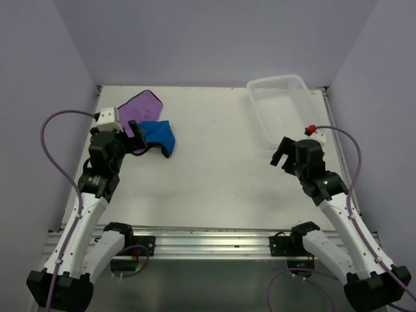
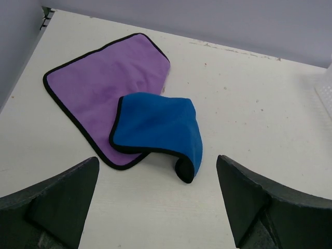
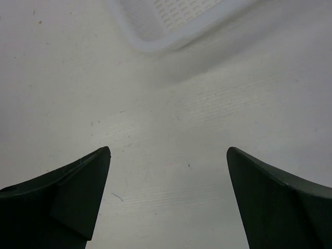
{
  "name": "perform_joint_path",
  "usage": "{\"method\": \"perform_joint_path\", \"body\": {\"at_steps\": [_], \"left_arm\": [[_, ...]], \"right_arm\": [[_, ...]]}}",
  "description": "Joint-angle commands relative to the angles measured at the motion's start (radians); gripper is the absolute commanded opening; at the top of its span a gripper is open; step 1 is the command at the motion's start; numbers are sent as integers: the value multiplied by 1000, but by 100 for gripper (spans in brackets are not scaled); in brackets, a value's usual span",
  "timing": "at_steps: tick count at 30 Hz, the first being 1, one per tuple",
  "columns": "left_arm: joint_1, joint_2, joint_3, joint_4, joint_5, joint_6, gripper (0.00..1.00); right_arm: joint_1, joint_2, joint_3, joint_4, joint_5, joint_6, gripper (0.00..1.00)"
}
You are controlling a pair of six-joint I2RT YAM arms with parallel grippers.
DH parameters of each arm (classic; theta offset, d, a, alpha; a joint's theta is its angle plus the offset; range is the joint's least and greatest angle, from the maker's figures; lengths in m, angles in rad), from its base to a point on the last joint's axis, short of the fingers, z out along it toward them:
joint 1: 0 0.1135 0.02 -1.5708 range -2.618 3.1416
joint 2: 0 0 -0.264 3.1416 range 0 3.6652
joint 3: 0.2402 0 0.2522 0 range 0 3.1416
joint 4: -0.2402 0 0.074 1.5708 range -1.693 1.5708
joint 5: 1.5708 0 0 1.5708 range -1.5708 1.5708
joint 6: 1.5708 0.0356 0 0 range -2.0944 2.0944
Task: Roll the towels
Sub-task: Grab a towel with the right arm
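White counter (image 1: pixel 214 175), left gripper (image 2: pixel 158 174) wide open and empty, just short of bright blue cloth towel (image 2: pixel 155 127) overlapping purple hemmed towel (image 2: pixel 98 83); I risk pinching both together.

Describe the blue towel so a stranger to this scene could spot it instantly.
On the white table, go to the far left corner, where two cloths overlap. The blue towel lies on top, partly covering the purple towel. It is bright blue with one corner folded under, while its neighbour lies flat and is purple.
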Motion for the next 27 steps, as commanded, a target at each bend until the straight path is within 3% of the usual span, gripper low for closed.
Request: {"method": "perform_joint_path", "body": {"at_steps": [1,4,10,13,15,17,20,27], "left_arm": [[-4,-3,12,11,-32,0,100],[-4,-20,32,-12,-74,-5,99],[-4,-101,12,-21,-203,-23,100],[-4,-106,22,-38,-252,-31,99],[-4,-111,25,-47,-271,-34,100],[-4,-114,25,-53,-291,-36,100],[-4,-126,22,-52,-311,-37,100],[-4,-121,23,-56,-329,-43,99]], "right_arm": [[-1,-10,34,10,45,58,99],[-1,-34,5,48,18,35,99],[-1,-85,-81,232,-271,-92,99],[13,-15,-59,291,-364,-97,99],[92,45,16,294,-349,-128,99],[248,160,107,305,-245,-184,99],[376,378,249,326,-203,-214,99],[510,878,610,354,-254,-299,98]]}}
